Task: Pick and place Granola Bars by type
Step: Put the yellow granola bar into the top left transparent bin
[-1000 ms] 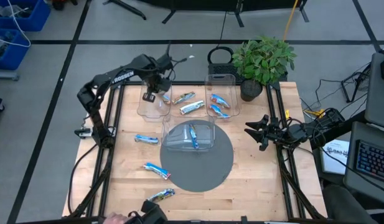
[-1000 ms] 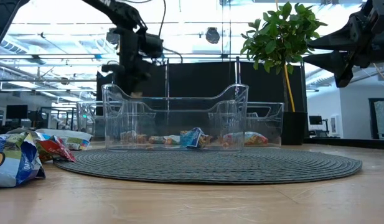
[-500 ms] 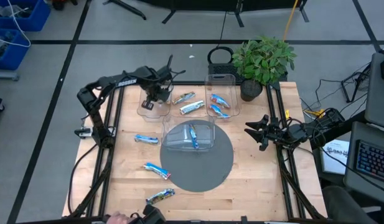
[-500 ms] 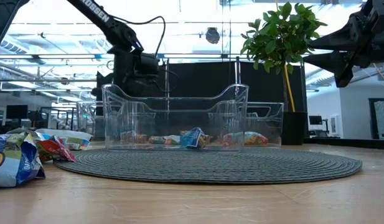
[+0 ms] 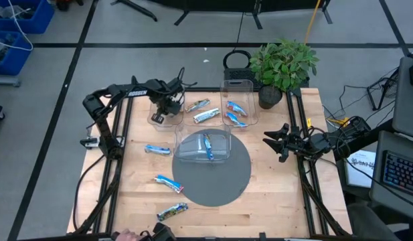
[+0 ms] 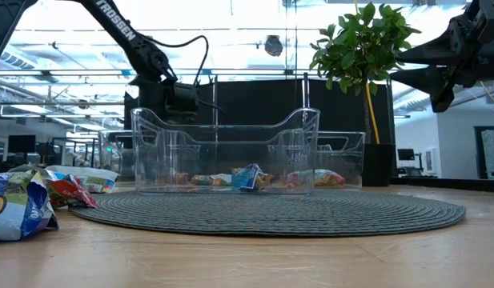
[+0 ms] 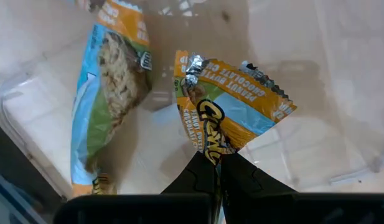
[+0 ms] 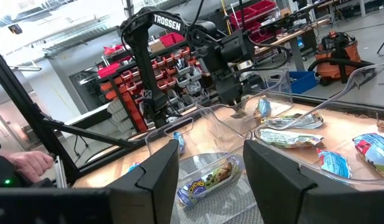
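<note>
My left gripper (image 5: pixel 164 107) points down into the far-left clear bin (image 5: pixel 152 114), shut on an orange-and-blue granola bar (image 7: pixel 232 106). Another bar (image 7: pixel 111 93) of the same colours lies on that bin's floor. Two silvery bars (image 5: pixel 201 110) lie beside it toward the right, and two bright blue bars (image 5: pixel 235 112) lie in the far-right bin. One bar (image 5: pixel 208 146) lies in the front bin (image 5: pixel 193 152) on the grey mat. Loose bars (image 5: pixel 157 150) (image 5: pixel 168 182) (image 5: pixel 173 211) lie on the table's left part. My right gripper (image 5: pixel 276 142) hangs open and level at the right side. My left gripper pinches one end of the bar's wrapper (image 7: pixel 207 149) between its two fingers, coming from above and pointing down. The bar hangs below the fingertips inside the bin, crumpled and tilted. Whether its lower end rests on the bin floor cannot be told.
A round grey mat (image 5: pixel 219 187) lies at the table's middle. A potted plant (image 5: pixel 283 67) stands at the far right corner. A person's hand (image 5: pixel 126 234) shows at the near edge. In the low view, crumpled wrappers (image 6: pixel 22 204) lie at the near left.
My left gripper has gone down with the orange-and-blue bar, from above the far-left bin into it, still shut on the bar. My right gripper has kept still.
</note>
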Robot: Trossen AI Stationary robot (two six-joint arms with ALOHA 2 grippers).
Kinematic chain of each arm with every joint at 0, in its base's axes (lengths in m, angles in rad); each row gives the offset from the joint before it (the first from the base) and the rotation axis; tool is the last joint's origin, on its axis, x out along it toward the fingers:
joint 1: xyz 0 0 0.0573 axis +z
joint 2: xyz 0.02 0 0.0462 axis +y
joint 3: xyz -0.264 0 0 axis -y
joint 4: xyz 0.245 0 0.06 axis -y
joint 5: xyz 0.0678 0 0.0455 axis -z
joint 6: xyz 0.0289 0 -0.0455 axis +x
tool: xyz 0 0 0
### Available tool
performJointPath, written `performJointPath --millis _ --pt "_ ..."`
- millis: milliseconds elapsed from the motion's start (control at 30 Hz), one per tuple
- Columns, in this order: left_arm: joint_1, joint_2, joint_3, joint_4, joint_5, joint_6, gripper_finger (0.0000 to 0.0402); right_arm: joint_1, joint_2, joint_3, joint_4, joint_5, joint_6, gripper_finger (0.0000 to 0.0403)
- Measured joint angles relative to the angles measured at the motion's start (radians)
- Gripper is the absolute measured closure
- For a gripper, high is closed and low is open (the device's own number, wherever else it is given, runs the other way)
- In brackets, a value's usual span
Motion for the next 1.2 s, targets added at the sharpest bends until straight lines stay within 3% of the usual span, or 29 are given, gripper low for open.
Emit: performJointPath --millis 333,700,967,1200 --pt "-0.014 0.000 -0.037 0.091 0.011 0.018 0.0386 0.000 0.000 0.000 0.000 0.000 0.000 0.0232" --pt "-0.044 0.000 -0.036 0.094 -0.012 -0.122 0.0262 0.000 0.000 0.000 0.000 0.000 0.000 0.0232" --pt "-0.066 -0.006 -0.036 0.092 -0.123 -0.211 0.0190 0.000 0.000 0.000 0.000 0.000 0.000 0.0232" --pt "-0.069 -0.128 -0.033 0.097 -0.149 -0.237 0.0152 0.000 0.000 0.000 0.000 0.000 0.000 0.0232"
